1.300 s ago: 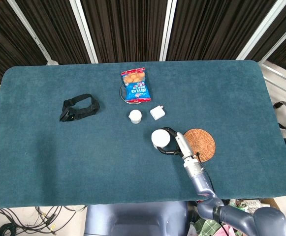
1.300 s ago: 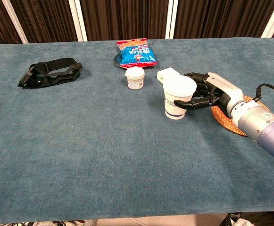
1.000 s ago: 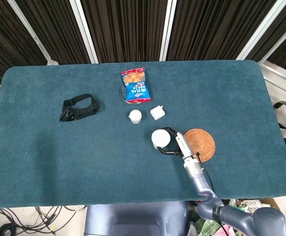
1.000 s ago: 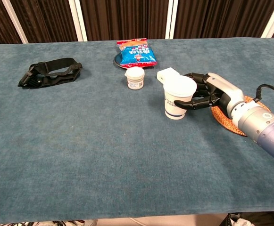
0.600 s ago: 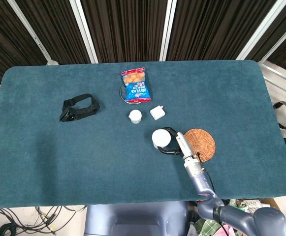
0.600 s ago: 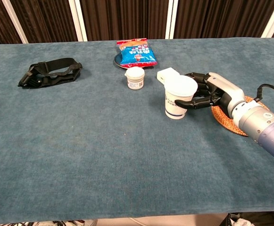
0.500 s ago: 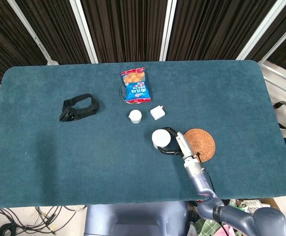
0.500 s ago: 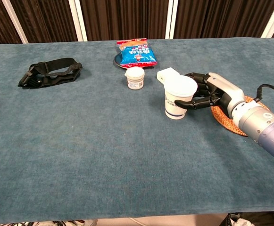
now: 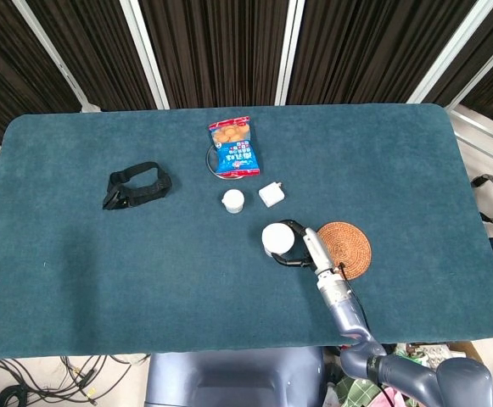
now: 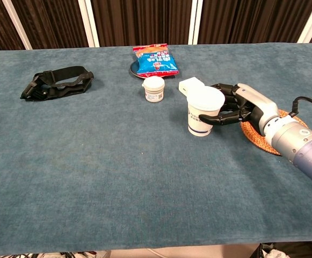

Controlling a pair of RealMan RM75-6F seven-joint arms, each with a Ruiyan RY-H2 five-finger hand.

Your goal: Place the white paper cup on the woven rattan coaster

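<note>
The white paper cup [image 9: 275, 238] [image 10: 202, 112] stands upright on the blue cloth, just left of the woven rattan coaster [image 9: 349, 247] [image 10: 252, 133]. My right hand [image 9: 303, 246] [image 10: 240, 107] reaches in from the right and grips the cup, its dark fingers [image 10: 220, 119] curled around the cup's side. In the chest view the hand and forearm cover part of the coaster. Cup and coaster are apart. The head view shows a fingertip of my left hand at the left edge.
Behind the cup lie a small white block [image 9: 271, 194] [image 10: 192, 84] and a small white jar [image 9: 233, 200] [image 10: 154, 88]. A blue snack bag [image 9: 234, 146] [image 10: 153, 59] lies on a round stand further back. A black strap [image 9: 137, 186] [image 10: 56, 82] is at the left.
</note>
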